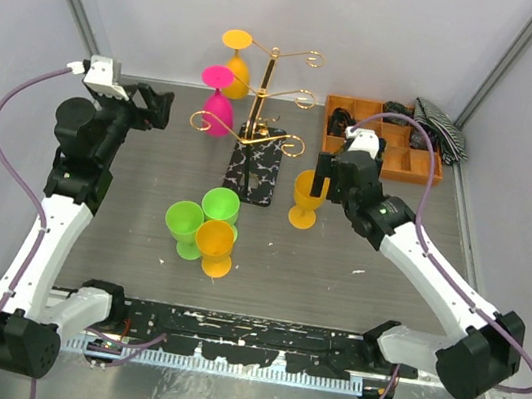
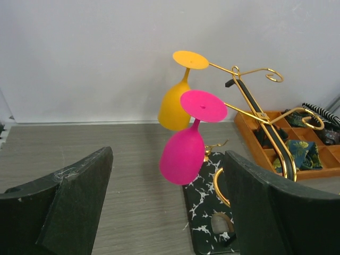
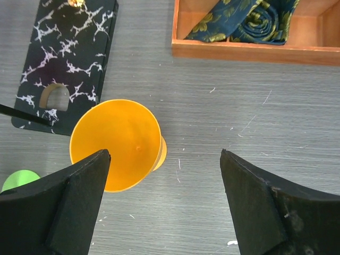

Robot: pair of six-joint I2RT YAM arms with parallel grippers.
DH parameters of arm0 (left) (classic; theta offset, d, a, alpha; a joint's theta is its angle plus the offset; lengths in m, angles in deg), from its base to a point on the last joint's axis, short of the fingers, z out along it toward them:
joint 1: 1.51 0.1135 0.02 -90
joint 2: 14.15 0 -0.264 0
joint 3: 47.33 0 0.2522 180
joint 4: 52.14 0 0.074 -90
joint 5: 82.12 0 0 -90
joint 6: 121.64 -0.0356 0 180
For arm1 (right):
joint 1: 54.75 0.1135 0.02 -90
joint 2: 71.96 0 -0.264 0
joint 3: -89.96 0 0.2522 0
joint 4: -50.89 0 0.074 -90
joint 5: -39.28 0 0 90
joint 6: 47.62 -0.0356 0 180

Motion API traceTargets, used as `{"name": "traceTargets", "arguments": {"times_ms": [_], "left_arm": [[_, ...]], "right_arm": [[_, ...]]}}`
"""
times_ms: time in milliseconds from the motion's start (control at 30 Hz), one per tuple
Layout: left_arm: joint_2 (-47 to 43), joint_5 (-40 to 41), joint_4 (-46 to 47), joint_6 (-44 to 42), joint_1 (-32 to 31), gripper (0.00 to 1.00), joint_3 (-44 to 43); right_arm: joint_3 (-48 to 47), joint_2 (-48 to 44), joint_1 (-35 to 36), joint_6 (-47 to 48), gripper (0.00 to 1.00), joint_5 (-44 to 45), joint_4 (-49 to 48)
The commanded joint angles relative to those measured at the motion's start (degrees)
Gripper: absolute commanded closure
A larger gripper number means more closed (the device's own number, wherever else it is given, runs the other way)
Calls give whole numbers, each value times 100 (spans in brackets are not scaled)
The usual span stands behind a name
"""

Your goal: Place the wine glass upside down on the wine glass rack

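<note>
Where my right gripper (image 3: 164,159) hangs: above the lone orange glass (image 3: 117,143), fingers spread wide with the glass off towards the left one, gripping nothing.
Lone orange glass: upright on the table (image 1: 375,278), just right of the rack's black speckled base (image 1: 256,168), not on the rack.
Rack (image 1: 260,97): far centre, a gold pole with curled arms.
Hanging glasses: a pink glass (image 1: 217,111) and a yellow glass (image 1: 237,65) hang upside down from the rack's left arms, the yellow one farther back.
Left gripper (image 1: 162,105): open and empty, left of the rack, facing the pink glass and apart from it.
Cluster: two green glasses (image 1: 184,219) and a second orange glass (image 1: 216,242) stand upright together, near centre.
Tray (image 1: 422,176): orange, far right, with dark patterned cloth (image 3: 244,18) in its compartments.
</note>
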Motion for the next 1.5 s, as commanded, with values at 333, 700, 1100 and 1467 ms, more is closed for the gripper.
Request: {"name": "traceTargets", "arguments": {"times_ms": [333,700,1100,1467], "left_arm": [[-136,-285,-229,88,11,9,-2],[-48,-374,-180,307,13,9,119],[-167,-546,-297,589,14,11,82],[-202,-742,-509,1589,-188,12,-324]], "right_arm": [[-404,922,-289,-61,20,-247,-445],[-105,991,-481,-50,66,-561,-584],[-165,820,-583,17,90,-581,-439],[-1115,72,-598,964,99,1457,499]]}}
